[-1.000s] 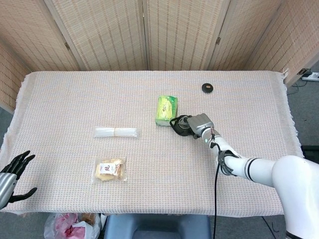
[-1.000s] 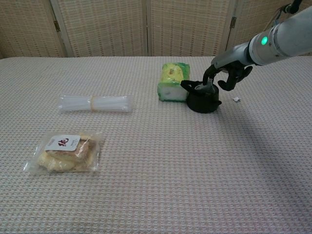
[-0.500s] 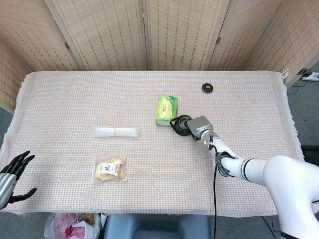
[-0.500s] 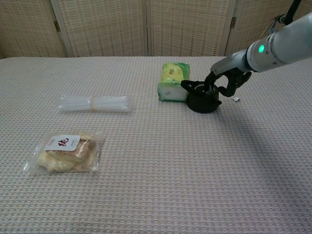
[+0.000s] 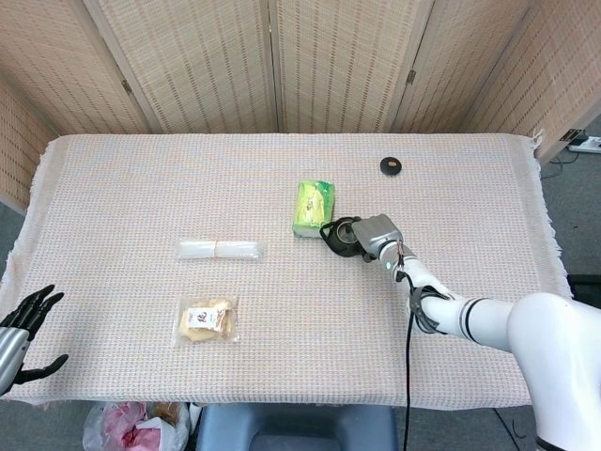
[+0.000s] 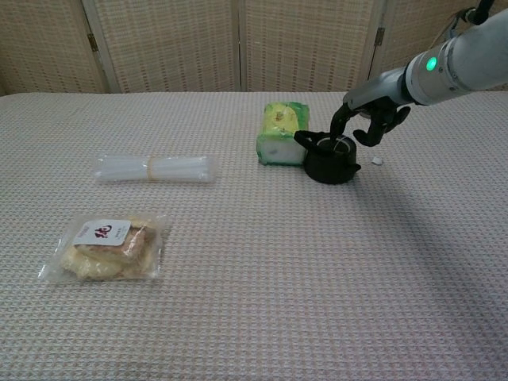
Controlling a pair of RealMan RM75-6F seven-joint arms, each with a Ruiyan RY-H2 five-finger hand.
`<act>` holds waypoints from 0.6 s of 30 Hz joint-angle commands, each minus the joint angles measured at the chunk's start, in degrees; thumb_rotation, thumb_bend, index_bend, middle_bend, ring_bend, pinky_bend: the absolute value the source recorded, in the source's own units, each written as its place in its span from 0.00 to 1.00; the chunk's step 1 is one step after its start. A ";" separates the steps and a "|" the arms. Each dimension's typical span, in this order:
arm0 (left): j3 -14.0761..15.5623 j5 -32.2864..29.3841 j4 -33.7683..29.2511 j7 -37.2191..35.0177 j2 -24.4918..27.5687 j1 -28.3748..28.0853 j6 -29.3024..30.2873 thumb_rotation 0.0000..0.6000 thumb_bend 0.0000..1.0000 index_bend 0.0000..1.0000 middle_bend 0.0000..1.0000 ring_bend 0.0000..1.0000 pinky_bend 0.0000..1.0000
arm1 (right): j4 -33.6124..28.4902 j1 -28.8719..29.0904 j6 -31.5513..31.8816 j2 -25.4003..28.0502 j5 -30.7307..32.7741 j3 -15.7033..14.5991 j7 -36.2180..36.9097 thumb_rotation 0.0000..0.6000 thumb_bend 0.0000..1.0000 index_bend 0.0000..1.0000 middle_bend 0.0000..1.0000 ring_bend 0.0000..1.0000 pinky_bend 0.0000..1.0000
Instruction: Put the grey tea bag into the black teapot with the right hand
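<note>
Our right hand (image 6: 367, 121) hangs just above the black teapot (image 6: 329, 159), fingers curled down over its open mouth – we can't tell if they pinch anything. The grey tea bag looks to lie inside the pot, w/ a small white tag (image 6: 377, 161) on the cloth beside it; bag's axis is hidden. Teapot spout points away from the green packet (image 6: 282, 132). Left hand (image 5: 21, 329) idles, fingers apart, at the table's near edge.

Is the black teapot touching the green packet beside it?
Cannot tell. In the chest view the black teapot's handle overlaps the green packet's edge; in the head view they sit close, with no plain gap or contact.
</note>
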 commanded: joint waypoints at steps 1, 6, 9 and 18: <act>-0.02 0.00 -0.04 0.21 -0.06 -0.01 -0.02 1.00 0.27 0.00 0.00 0.00 0.24 | -2.23 -0.48 1.32 1.68 -1.33 0.40 0.73 1.00 0.71 0.21 0.10 0.90 1.00; 0.02 0.21 -0.23 0.59 -0.10 -0.15 -0.16 1.00 0.27 0.00 0.00 0.00 0.24 | -4.69 -0.98 2.89 3.21 -2.56 0.65 1.10 1.00 0.71 0.21 0.10 0.90 1.00; 0.01 0.29 -0.20 0.89 -0.14 -0.16 -0.10 1.00 0.27 0.00 0.00 0.00 0.24 | -7.04 -1.54 4.35 4.76 -3.82 1.06 1.44 1.00 0.71 0.21 0.10 0.90 1.00; 0.04 0.42 -0.54 1.28 -0.18 0.03 0.32 1.00 0.27 0.00 0.00 0.00 0.24 | -27.41 -12.15 26.88 14.76 -19.73 -0.48 1.42 1.00 0.58 0.18 0.01 0.67 0.91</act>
